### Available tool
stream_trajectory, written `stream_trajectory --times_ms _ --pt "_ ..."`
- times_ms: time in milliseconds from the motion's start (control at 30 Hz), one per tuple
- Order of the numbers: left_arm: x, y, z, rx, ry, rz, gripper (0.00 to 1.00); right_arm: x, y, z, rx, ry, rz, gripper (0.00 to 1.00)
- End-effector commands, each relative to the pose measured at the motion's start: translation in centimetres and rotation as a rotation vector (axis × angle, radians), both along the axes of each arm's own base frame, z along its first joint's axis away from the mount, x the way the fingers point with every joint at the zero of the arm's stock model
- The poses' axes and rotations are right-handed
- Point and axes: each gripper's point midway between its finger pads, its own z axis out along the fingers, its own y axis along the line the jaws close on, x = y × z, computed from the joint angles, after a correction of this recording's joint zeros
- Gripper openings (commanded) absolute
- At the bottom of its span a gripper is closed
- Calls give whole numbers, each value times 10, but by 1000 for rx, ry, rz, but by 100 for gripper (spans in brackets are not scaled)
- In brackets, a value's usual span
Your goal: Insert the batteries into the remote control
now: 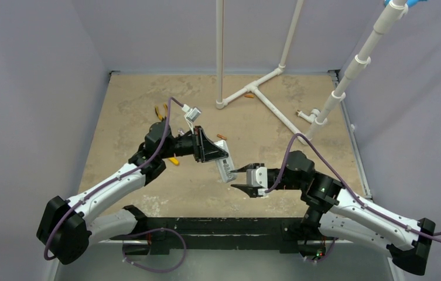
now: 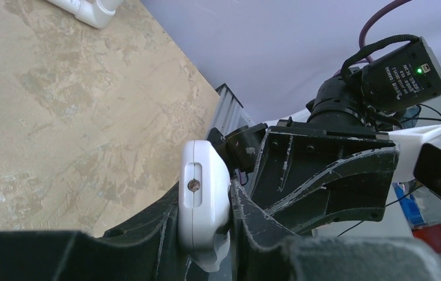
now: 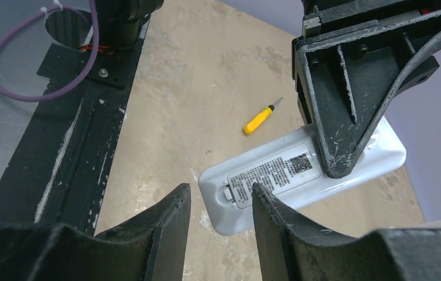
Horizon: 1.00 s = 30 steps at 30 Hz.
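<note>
The slim white rectangular remote control [image 1: 225, 168] is held off the tan mottled desk [image 1: 124, 105], between the two arms. The left end effector [image 1: 220, 158] is clenched across its upper portion. In the right wrist view the remote's back [image 3: 300, 175] faces that camera, showing a printed label panel with a small latch tab at the near end. The recess looks to be closed by its cover, though this is a judgement. The remote's long axis runs from the left end effector down toward the right end effector [image 1: 240, 179], but its free end points roughly across the right arm's line. The right end effector is released, its black fingers [image 3: 165, 228] spread with nothing between them. They sit just beside the remote's free end; whether they touch cannot be told. One small orange-copper cylindrical battery [image 1: 222, 137] lies on the desk just beyond the left wrist, and a second orange battery [image 1: 249, 95] lies farther back near the white pipe stand [image 1: 253, 89]. Both are well apart from the right end effector. A yellow-handled screwdriver [image 3: 259, 122] lies on the desk under the left arm. With the left arm occupied, the free right arm is likely the one to work the latch end near it.
</note>
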Motion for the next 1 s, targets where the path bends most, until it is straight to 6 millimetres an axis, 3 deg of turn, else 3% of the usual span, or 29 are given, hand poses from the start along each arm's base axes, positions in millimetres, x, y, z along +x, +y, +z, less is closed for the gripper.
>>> stream_trajectory --times_ms 0,967 --pt "-3 -3 15 -36 -44 -29 0 -3 4 8 17 -71 47 42" --pt "-6 -10 1 -41 143 -67 0 1 6 2 8 -220 85 40"
